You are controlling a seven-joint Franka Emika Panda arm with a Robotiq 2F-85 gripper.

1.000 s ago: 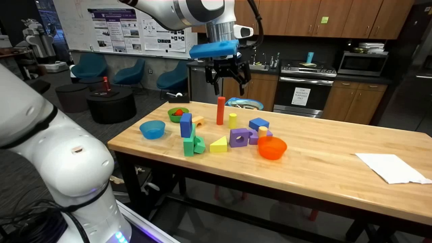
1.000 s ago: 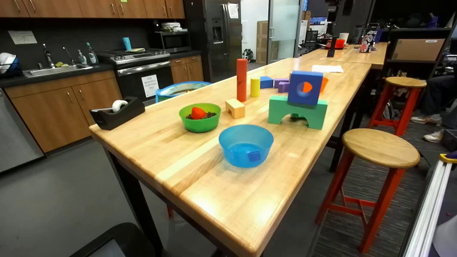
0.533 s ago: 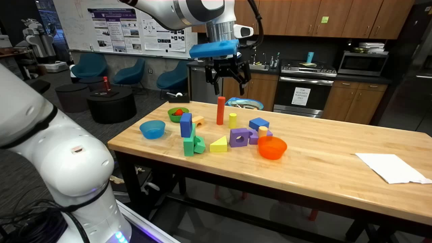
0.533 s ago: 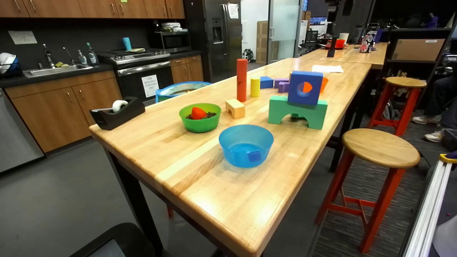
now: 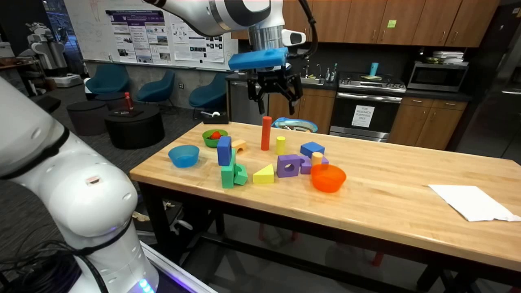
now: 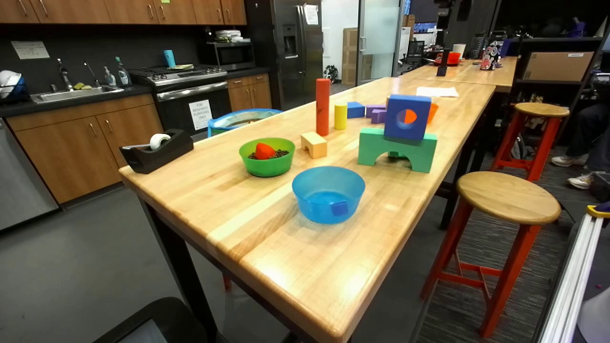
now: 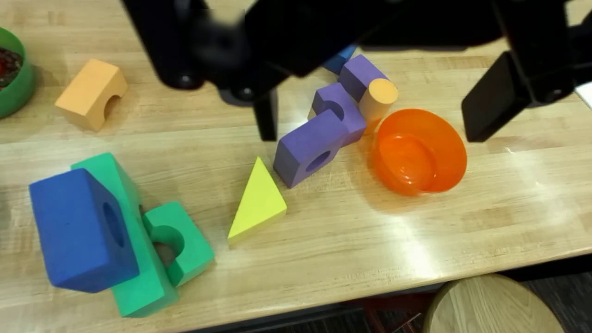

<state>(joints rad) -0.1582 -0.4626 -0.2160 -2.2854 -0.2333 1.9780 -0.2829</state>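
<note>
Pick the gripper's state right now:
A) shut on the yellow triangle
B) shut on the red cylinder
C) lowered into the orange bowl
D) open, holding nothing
D: the gripper hangs clear above the tabletop in an exterior view, and in the wrist view its fingers stand wide apart with nothing clasped between them.

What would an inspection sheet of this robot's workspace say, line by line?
Surface: light wooden table, glare patches showing.
Things: purple blocks and orange bowl beneath the gripper, untouched.
Clutter: blue block standing on green arch, white paper, tape dispenser.
Gripper: open, holding nothing, hanging above the table.
Cables: black cables bunched beside the robot base.
Surroundings: stools, stove, someone's shoes.
</note>
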